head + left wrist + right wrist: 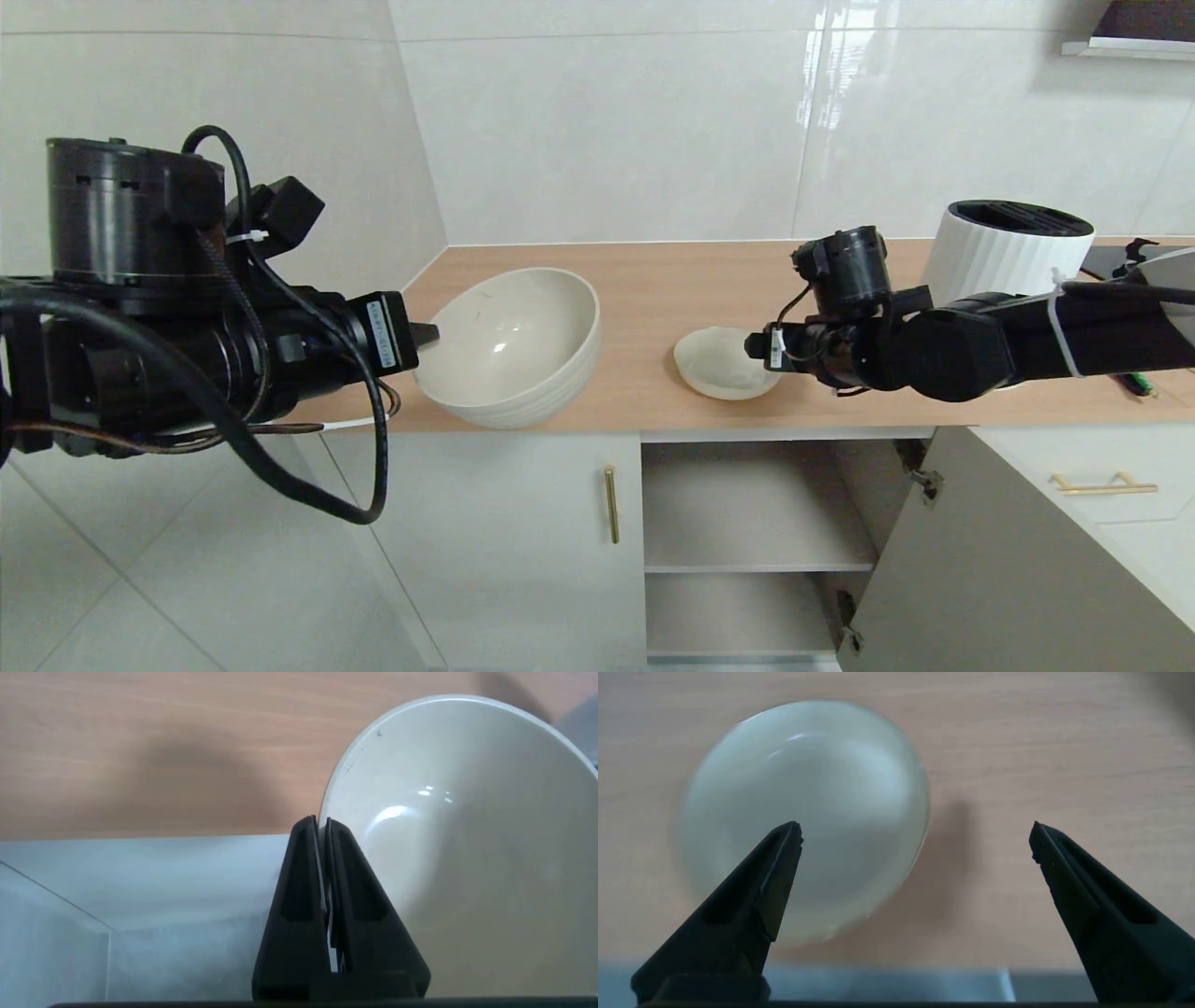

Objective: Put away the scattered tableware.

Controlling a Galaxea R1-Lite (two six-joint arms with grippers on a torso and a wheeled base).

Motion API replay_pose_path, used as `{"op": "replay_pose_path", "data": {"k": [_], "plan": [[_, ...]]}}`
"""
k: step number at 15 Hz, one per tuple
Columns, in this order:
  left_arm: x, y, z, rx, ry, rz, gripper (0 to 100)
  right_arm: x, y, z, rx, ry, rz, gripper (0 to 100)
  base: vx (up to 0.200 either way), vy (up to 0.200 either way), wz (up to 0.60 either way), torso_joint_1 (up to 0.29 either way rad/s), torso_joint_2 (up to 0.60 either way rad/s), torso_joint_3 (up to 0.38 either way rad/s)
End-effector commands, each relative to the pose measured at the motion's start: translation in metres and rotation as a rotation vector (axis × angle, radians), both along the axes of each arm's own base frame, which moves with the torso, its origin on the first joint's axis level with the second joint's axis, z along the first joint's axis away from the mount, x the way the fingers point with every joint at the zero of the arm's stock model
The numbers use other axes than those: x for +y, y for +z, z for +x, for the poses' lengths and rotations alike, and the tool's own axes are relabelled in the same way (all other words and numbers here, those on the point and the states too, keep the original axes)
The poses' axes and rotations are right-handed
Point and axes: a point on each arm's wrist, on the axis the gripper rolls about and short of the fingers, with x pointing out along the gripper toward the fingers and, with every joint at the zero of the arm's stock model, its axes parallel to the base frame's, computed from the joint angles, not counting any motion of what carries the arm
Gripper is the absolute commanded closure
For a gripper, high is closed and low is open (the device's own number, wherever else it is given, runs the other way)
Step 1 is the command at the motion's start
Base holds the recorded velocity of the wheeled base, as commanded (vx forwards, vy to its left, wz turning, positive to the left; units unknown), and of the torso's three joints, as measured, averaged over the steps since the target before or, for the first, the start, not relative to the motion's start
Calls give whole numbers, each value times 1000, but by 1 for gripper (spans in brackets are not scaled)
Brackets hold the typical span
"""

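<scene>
Left gripper (323,826), fingers pressed together, pinches the rim of a large cream bowl (513,341), which sits tilted at the front edge of a wooden counter (653,280). Right gripper (913,833) is spread wide close to a small pale dish (803,812), which lies on the counter apart from the bowl, on its right. A white ribbed container (1004,252) stands behind the right arm, and below the counter a cupboard (747,504) stands open, its shelves showing.

Head camera down on counter (672,289); wrist cameras close over large bowl (467,859), small dish (813,812).
</scene>
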Motion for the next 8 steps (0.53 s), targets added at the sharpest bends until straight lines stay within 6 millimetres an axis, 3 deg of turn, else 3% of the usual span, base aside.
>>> {"op": "replay_pose_path", "data": {"k": [1, 8], "plan": [[2, 4, -6, -18, 0, -6, 100, 7, -19, 12, 25, -11, -19, 0, 0, 0, 0, 0, 0, 0], [-1, 1, -7, -8, -16, -3, 100, 9, -25, 17, 31, -20, -3, 0, 0, 0, 0, 0, 0, 0]]}}
